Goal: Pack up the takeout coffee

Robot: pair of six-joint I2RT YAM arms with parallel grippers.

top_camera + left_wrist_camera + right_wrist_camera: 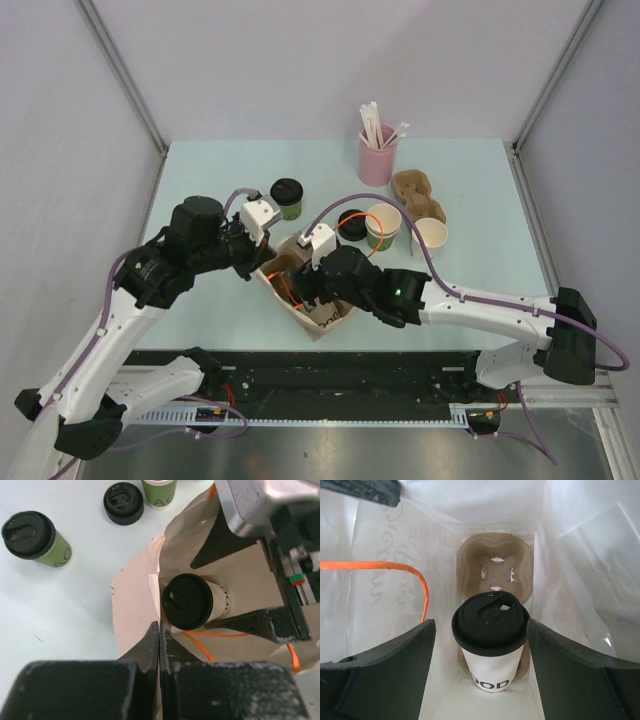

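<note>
Deep inside the paper bag (570, 580), the right gripper (481, 625) stands open, one finger on each side of the white cup (490, 677) with a clear gap only at the left one, so it holds nothing. That cup stands upright under its black lid (490, 622), seated in the near pocket of a cardboard tray (470, 575) on the bag's floor. Its long axis runs straight up toward the wrist. Just past it, the tray's second pocket is empty, and an orange handle (395, 566) loops along the bag's wall. At the bag's rim, the left gripper (159, 640) is closed, its fingers pinched on the paper edge, apparently holding the mouth open. Farther out on the table (200, 170), the green cup (287, 198) stands upright with its lid on, beyond the bag and toward the left side. It sits just beside the left gripper and only a little farther from the right one. Since the left arm is busy with the bag, the free right arm probably has to rise straight out, cross up and left to that cup, and bring it back to the empty far pocket. Further right stand a loose lid (352, 225) and an open green cup (382, 228), with a pink cup (377, 158) of straws behind.
</note>
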